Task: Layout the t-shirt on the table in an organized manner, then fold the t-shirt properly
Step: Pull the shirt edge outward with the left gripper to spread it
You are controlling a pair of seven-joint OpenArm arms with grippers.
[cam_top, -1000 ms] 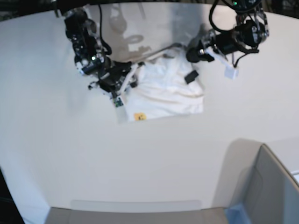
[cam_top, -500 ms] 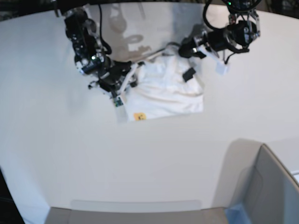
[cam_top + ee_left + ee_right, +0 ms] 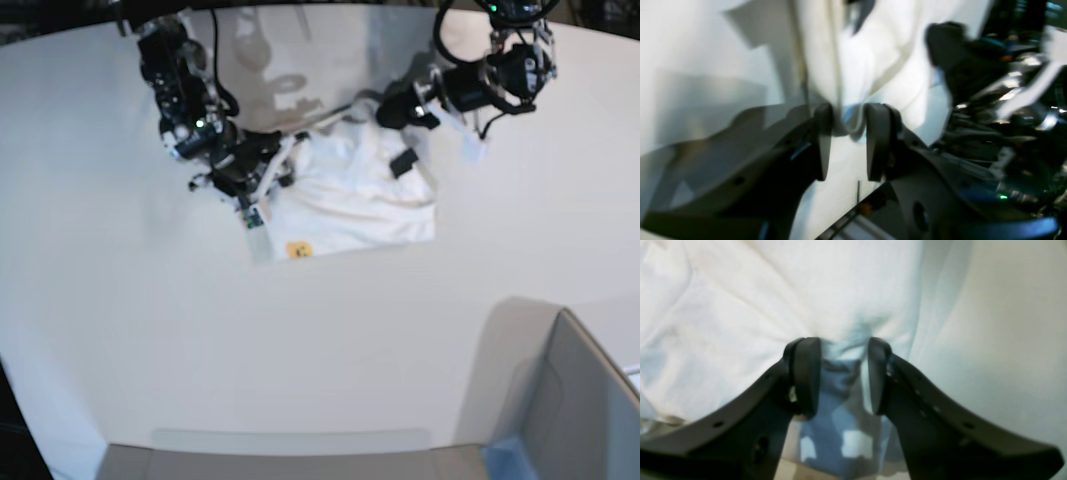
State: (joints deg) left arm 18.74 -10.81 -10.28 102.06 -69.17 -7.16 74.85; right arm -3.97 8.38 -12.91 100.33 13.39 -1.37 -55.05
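Presently we find the t-shirt (image 3: 355, 195) lying crumpled toward the far edge of the bench (image 3: 300, 350). We note the left tool (image 3: 848, 133) pinching a fold of its cloth, and the right tool (image 3: 841, 373) likewise clamped on bunched fabric.

Grey box (image 3: 570, 400) with blue corner, low at the base view's right.

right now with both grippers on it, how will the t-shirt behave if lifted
The t-shirt looks floppy: it is creased and bunched between the right gripper fingers, so it should sag. The left gripper pinches only a thin fold, which could slip.
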